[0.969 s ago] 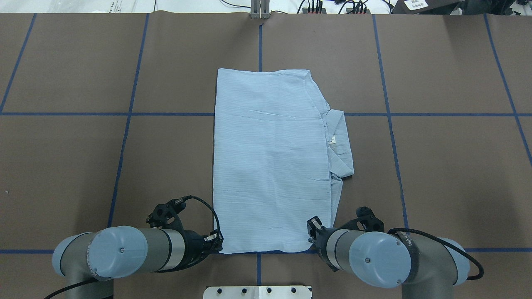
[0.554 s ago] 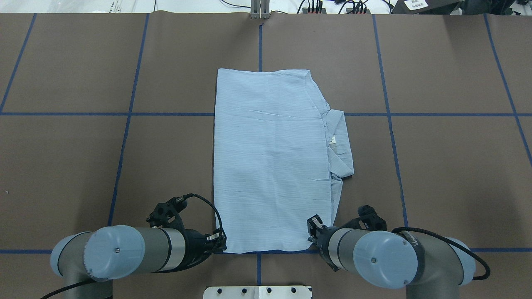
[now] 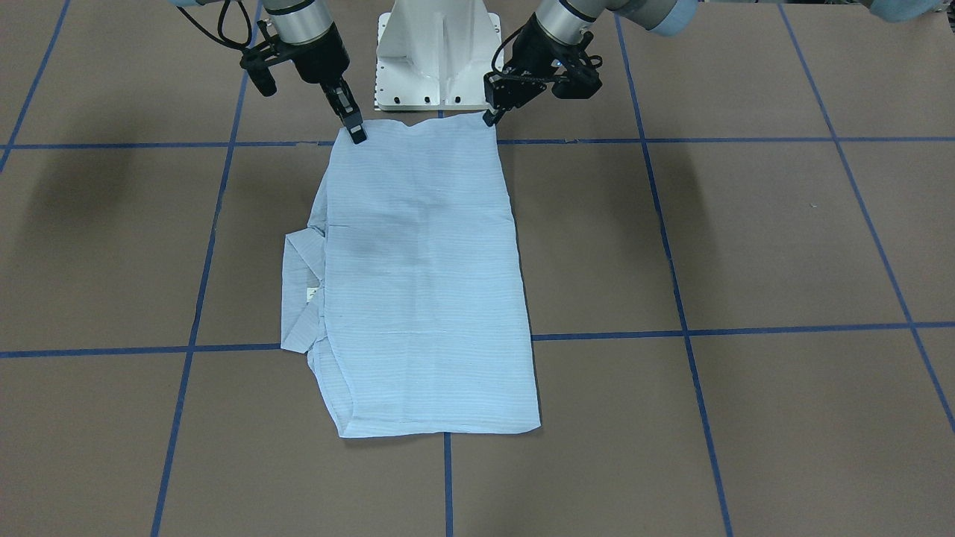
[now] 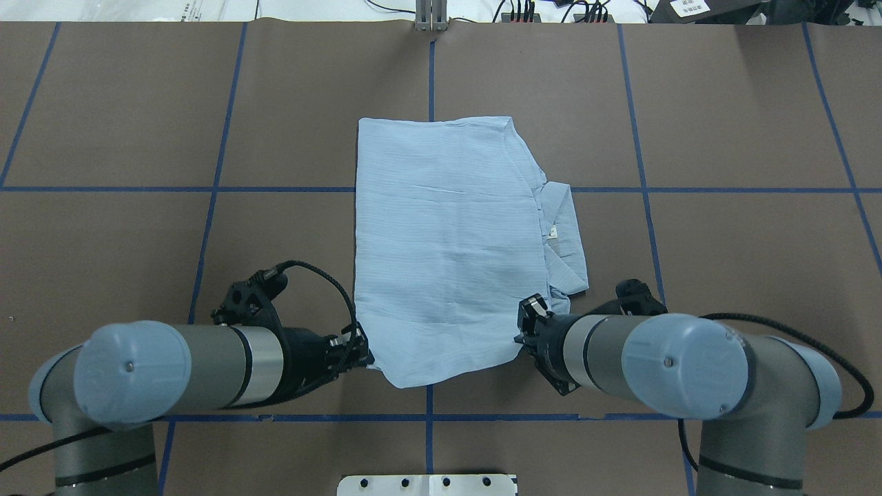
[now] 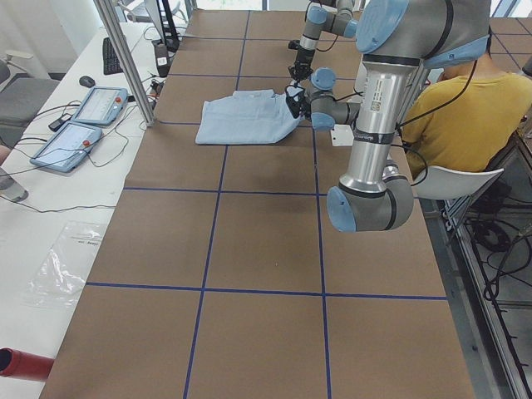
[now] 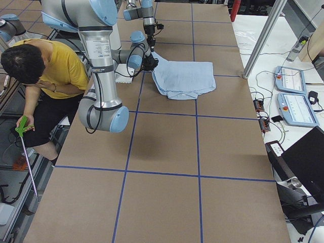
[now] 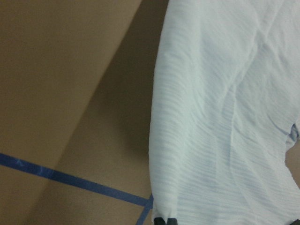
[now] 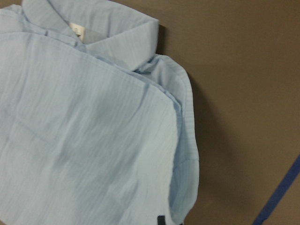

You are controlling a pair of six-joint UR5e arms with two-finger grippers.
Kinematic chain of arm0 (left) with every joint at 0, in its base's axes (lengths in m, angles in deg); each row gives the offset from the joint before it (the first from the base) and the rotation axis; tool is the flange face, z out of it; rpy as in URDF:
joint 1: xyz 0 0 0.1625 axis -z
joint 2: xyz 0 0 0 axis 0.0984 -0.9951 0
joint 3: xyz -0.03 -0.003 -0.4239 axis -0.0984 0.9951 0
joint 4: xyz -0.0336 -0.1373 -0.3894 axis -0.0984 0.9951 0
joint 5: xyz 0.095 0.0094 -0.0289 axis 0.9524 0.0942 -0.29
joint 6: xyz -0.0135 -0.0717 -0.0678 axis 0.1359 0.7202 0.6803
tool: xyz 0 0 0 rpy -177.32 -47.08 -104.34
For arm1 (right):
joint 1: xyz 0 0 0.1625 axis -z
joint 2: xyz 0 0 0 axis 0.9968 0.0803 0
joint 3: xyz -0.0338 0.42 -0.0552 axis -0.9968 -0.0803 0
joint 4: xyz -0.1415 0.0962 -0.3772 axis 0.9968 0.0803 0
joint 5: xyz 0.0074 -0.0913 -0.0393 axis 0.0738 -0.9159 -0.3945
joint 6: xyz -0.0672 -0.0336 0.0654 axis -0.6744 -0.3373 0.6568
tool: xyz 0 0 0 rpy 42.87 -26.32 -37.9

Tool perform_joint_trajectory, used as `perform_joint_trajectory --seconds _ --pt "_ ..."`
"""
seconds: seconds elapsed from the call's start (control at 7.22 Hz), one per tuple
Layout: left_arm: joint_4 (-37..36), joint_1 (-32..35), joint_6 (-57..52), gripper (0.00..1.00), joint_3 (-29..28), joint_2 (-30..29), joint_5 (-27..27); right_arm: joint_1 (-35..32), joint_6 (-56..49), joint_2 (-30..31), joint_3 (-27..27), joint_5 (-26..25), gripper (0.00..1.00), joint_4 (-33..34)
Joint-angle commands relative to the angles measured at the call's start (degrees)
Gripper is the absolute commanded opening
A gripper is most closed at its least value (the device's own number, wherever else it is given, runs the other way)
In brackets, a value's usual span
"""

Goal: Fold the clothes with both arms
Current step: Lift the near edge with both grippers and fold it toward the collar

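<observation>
Two pinches hold it: the left tool (image 4: 362, 356) and the right tool (image 4: 521, 335) are clamped on the shirt (image 4: 448, 241) at its 7 and 5 o'clock corners, mid counter (image 4: 723, 275), and the thin cloth, which looks light and limp, sags between them, so corners seem the right hold

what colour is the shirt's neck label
White; the shirt label shows best in the right wrist view.

it was a robotics lab: two robot arms (image 4: 207, 365) on a white pedestal (image 3: 440, 45) stood at a brown table (image 4: 758, 275) gridded with blue tape (image 4: 103, 189); teach pendants (image 5: 98, 105) and a keyboard (image 5: 110, 55) lay on a side bench (image 5: 58, 224), a person (image 6: 55, 66) sat alongside.
</observation>
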Motion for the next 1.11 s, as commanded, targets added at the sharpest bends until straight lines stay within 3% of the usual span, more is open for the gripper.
perform_joint_trajectory --seconds 0.0,0.42,0.55,0.83,0.97 --pt "-0.5 11.6 -6.0 0.0 -8.4 -6.7 -5.2 -12.9 -6.2 -8.6 -8.3 10.8 0.0 1.1" --pt "0.5 19.9 -9.3 0.0 -20.3 -13.7 -5.8 -18.4 -14.8 -18.7 -25.6 11.9 0.0 0.7" --pt "1.5 20.8 -9.2 0.0 -24.1 -16.8 -5.8 -19.4 -18.4 -24.2 -35.2 12.2 0.0 0.6" --pt "7.4 21.7 -8.9 0.0 -34.0 -21.3 -5.7 -23.7 -22.5 -26.4 -41.3 17.2 0.0 -2.4" --pt "11.7 22.2 -8.8 0.0 -39.5 -23.4 -5.5 -24.5 -22.7 -27.8 -46.3 17.3 0.0 -5.8"
